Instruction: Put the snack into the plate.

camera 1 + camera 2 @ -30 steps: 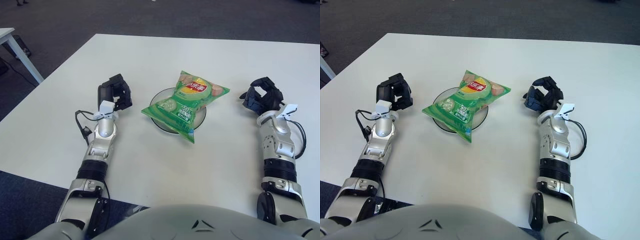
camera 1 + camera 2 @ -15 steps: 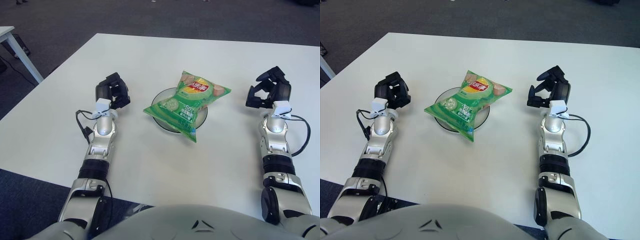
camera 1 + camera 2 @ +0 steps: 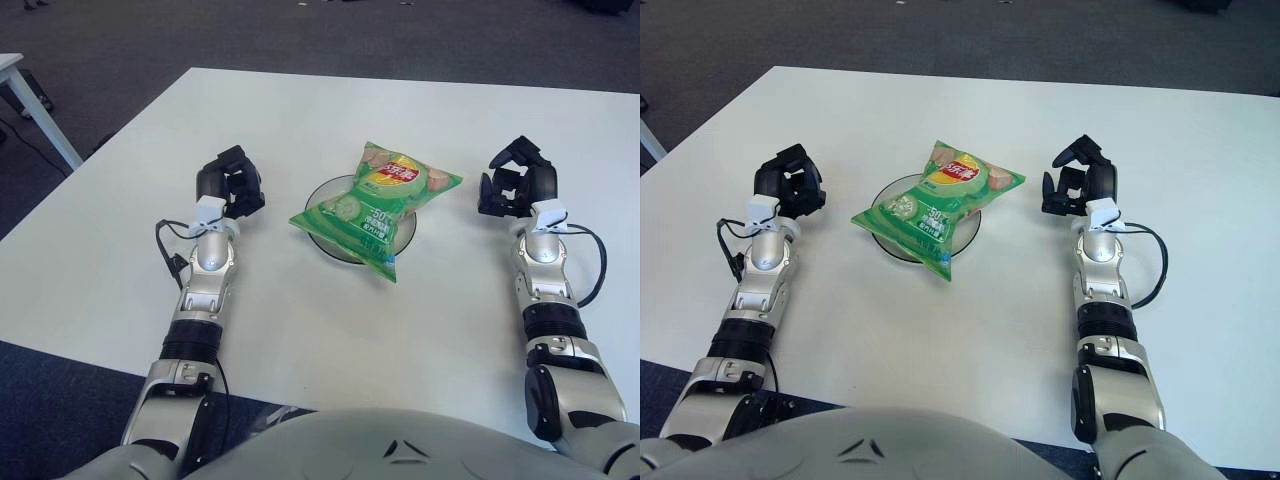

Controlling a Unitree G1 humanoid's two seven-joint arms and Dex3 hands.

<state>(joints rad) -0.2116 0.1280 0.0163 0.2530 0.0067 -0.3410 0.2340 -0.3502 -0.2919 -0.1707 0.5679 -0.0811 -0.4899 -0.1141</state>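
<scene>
Fingers (image 3: 228, 178) of our left hand (image 3: 230, 185) are curled in and hold nothing; those of our right hand (image 3: 517, 185) are curled in too, also around nothing. Both hands sit low over the bench, one on each side of the plate and well apart from it.

We judge the task as good as done. The green crisp packet (image 3: 377, 206) lies on the dark plate (image 3: 405, 234), which sits mid-bench between our hands. The packet is larger than the plate: it covers most of it, and its near corner hangs past the rim toward us. It rests slightly tilted rather than flat. Neither hand touches it. What may be left, in our view, is only to draw the arms back; a nudge to centre the packet could help, but it looks stable enough as it lies.

Working from largest to smallest around us: dark grey carpet fills the room beyond; our white bench (image 3: 300, 110) spans nearly the whole view; a second white table's corner (image 3: 20, 75) shows at far left; thin black cables (image 3: 168, 250) loop by each wrist.
</scene>
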